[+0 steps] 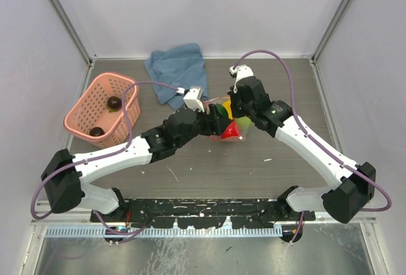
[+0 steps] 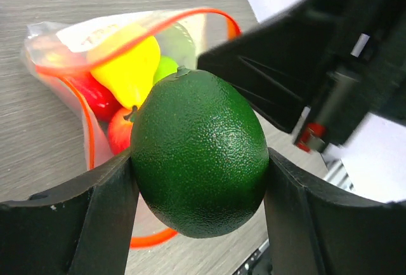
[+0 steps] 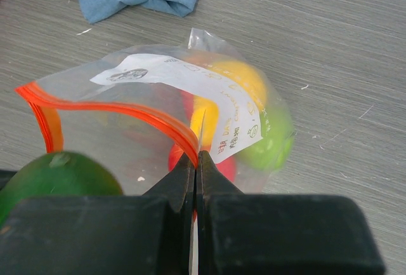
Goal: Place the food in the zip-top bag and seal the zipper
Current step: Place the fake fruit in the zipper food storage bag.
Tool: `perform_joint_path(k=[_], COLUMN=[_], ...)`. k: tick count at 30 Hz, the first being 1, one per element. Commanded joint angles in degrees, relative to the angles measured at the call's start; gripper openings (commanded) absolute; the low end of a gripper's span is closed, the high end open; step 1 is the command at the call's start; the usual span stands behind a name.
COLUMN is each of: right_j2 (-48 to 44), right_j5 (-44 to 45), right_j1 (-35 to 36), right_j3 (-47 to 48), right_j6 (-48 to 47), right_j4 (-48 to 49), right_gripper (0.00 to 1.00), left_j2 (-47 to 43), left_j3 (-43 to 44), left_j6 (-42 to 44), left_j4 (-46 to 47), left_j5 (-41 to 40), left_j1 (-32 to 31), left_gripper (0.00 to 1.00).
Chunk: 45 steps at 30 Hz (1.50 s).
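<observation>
A dark green lime-like fruit (image 2: 200,154) fills my left gripper (image 2: 200,180), whose jaws are shut on its two sides, right at the mouth of the zip-top bag (image 2: 70,40). The same fruit (image 3: 57,176) shows at the lower left of the right wrist view. Inside the clear bag (image 3: 127,122) lie yellow (image 2: 127,65), red (image 2: 95,94) and light green (image 3: 273,138) toy fruits. My right gripper (image 3: 196,160) is shut on the bag's upper edge at the red-orange zipper (image 3: 120,108), holding the mouth open. From above, both grippers meet over the bag (image 1: 231,130).
A pink lattice basket (image 1: 85,107) at the left holds two dark brown fruits (image 1: 113,102). A crumpled blue cloth (image 1: 179,68) lies at the back, just behind the bag. Grey walls enclose the table on three sides.
</observation>
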Motion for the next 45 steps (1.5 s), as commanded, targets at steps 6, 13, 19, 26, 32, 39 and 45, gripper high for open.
perform_joint_path(k=[6, 13, 19, 26, 32, 39, 45], right_j2=[-3.6, -5.4, -6.6, -7.6, -9.4, -9.5, -9.2], right_j5=[-2.7, -2.8, -3.4, -6.7, -7.0, -6.4, -6.3], right_j1=[0.4, 0.3, 0.4, 0.4, 0.3, 0.3, 0.3], right_j3=[-0.4, -2.0, -4.0, -5.3, -6.2, -7.3, -8.0], right_j6=[1.2, 1.7, 2.2, 3.0, 3.3, 3.6, 4.0], right_j4=[4.3, 4.9, 5.8, 6.7, 6.6, 7.0, 7.8], right_gripper=[0.01, 0.01, 0.01, 0.01, 0.01, 0.0, 0.01], left_j2=[7.2, 10.3, 14.1, 19.7, 23.3, 23.1, 22.0], left_j3=[9.2, 12.2, 15.0, 18.9, 21.4, 19.7, 18.3], left_j6=[-3.8, -2.6, -0.5, 1.8, 3.1, 4.7, 6.4], left_j4=[-5.1, -8.4, -9.3, -6.3, -6.0, -2.4, -0.4], left_j5=[-10.5, -14.2, -18.0, -22.6, -28.4, -27.5, -23.4], left_j1=[0.0, 0.0, 0.0, 0.1, 0.4, 0.7, 0.7], left_gripper=[0.26, 0.32, 0.35, 0.38, 0.44, 0.64, 0.81])
